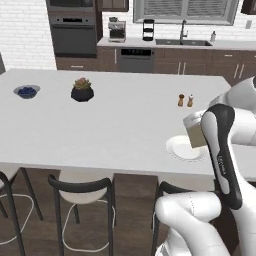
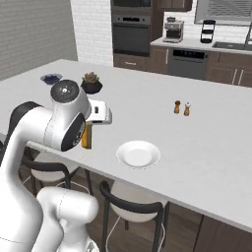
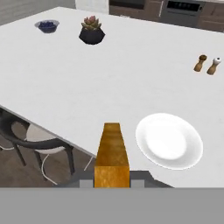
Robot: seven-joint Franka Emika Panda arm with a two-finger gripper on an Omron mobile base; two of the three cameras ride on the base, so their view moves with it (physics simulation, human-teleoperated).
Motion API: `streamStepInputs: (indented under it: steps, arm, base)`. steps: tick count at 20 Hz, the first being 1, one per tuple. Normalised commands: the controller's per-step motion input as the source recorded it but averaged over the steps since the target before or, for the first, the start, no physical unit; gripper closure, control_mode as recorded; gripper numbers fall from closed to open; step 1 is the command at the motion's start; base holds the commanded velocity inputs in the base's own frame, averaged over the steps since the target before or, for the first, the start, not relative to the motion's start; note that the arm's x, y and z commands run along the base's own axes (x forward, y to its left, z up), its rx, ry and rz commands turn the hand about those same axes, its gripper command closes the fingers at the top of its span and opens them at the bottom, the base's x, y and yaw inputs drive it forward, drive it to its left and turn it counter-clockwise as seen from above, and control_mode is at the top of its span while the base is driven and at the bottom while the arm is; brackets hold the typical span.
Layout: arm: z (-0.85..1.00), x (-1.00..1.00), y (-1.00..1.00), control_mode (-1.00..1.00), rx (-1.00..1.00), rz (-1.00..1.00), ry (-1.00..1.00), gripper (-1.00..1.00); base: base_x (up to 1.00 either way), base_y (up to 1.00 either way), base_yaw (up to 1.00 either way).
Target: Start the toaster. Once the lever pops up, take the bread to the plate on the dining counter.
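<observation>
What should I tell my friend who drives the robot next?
Pincer: shut on the bread, held on edge above the near rim of the counter.
Plate: on the counter, bare, just beside the bread.
Done: bread carried over to the counter.
Left: move the bread over the plate, lower it, open the pincer.

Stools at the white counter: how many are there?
3 in the left base view: one stool at the left edge, one in the middle, and one partly behind the arm. More may be hidden.
</observation>
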Motion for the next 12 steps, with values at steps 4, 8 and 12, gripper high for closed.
streamStepInputs:
  steps: [4,8,12]
  arm:
    - [-0.04,1.0,-0.08,-1.0,0.2,0.0,0.0,1.0]
    - [-0.18,0.97,-0.21,-1.0,0.24,0.0,0.1,1.0]
    - [-0.47,0.64,-0.4,-1.0,0.26,-0.05,0.02,1.0]
  base:
    - [0.0,0.0,0.0]
    - [0.0,0.0,0.0]
    - [0.0,0.0,0.0]
